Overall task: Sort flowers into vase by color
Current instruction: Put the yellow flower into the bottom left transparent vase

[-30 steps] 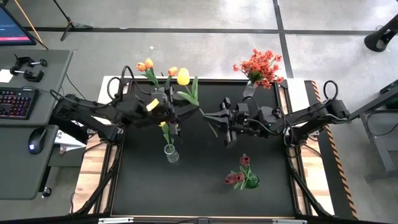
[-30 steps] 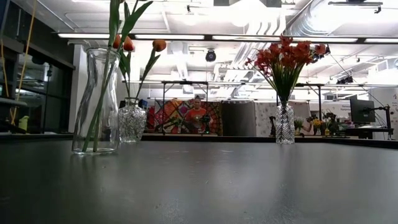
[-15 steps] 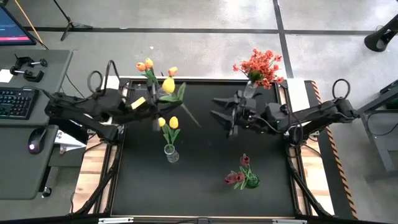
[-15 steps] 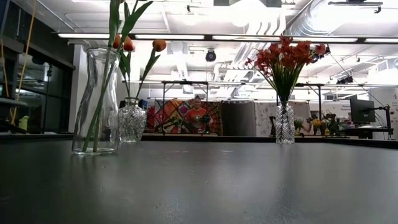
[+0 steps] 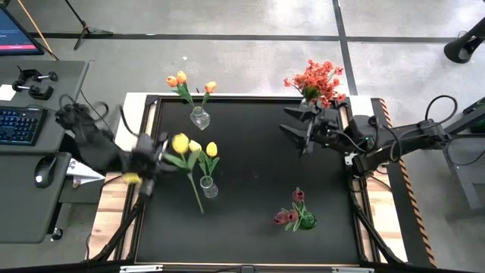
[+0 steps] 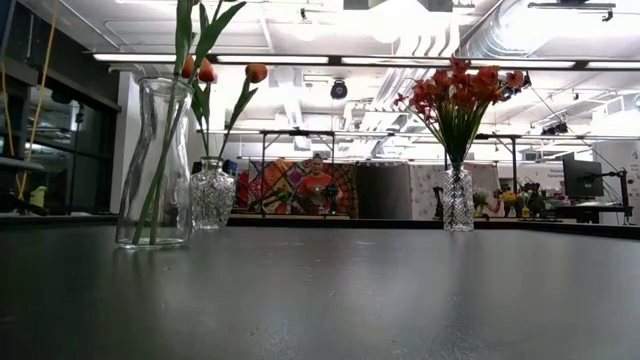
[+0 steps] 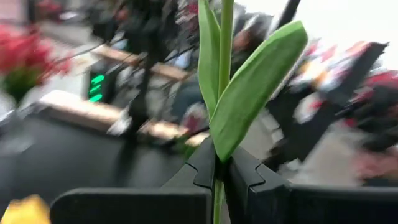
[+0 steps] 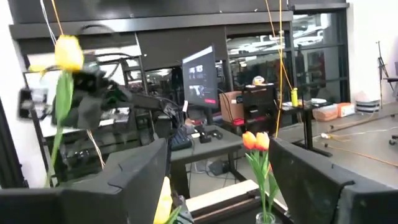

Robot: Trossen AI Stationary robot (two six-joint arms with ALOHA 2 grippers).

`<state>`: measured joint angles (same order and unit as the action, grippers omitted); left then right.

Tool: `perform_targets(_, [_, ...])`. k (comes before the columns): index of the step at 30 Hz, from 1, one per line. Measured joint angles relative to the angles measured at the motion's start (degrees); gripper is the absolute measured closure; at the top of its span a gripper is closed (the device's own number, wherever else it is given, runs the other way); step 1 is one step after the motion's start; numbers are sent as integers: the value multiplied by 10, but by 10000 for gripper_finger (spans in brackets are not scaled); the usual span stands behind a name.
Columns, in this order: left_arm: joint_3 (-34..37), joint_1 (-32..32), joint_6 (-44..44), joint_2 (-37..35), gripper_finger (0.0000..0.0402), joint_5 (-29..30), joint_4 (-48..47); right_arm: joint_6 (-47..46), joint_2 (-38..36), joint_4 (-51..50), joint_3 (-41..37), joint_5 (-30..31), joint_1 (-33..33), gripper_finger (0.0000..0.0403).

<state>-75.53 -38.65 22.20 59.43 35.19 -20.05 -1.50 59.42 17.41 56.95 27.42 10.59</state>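
My left gripper (image 5: 161,155) is at the table's left edge, shut on a yellow tulip (image 5: 180,142) that stands roughly upright beside the glass vase (image 5: 208,187) holding two yellow tulips (image 5: 204,149). My right gripper (image 5: 291,123) is open and holds nothing, at the far right next to the vase of red-orange blossom sprays (image 5: 318,80). Orange tulips (image 5: 178,79) stand in a vase (image 5: 198,117) at the far edge. Dark pink tulips (image 5: 292,216) stand in a low vase near the right front. My left gripper pinches the tulip's green stem (image 7: 218,186) between its two fingers (image 7: 202,167), just below where a broad leaf (image 7: 252,93) leaves it. The fingers come level from the table's left and lie across the stem. The tulip is lifted clear, head up, its lower stem end (image 5: 200,208) hanging free.
The low view shows the tall vase (image 6: 155,165), the cut-glass vase (image 6: 212,195) and the spray vase (image 6: 458,200) standing along the far part of the black tabletop (image 5: 250,182). A desk with keyboard and mouse (image 5: 44,168) stands left of the table.
The yellow tulip has passed from my right gripper to my left one near the table's far middle. My right gripper has opened and drawn back toward the right edge. My left gripper has swung the tulip toward the left and near edges, beside the yellow-tulip vase.
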Motion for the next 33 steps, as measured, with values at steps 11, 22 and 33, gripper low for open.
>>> perform_targets(11, [115, -78, 67, 5, 401, 277, -16, -27, 9, -21, 0, 1, 0, 130])
perform_targets(22, [119, -48, 3, -22, 401, 292, -58, -41, 18, -24, 0, 2, 0, 130])
perform_targets(33, [187, -45, 90, -17, 401, 324, -42, -41, 18, -27, 0, 16, 0, 130])
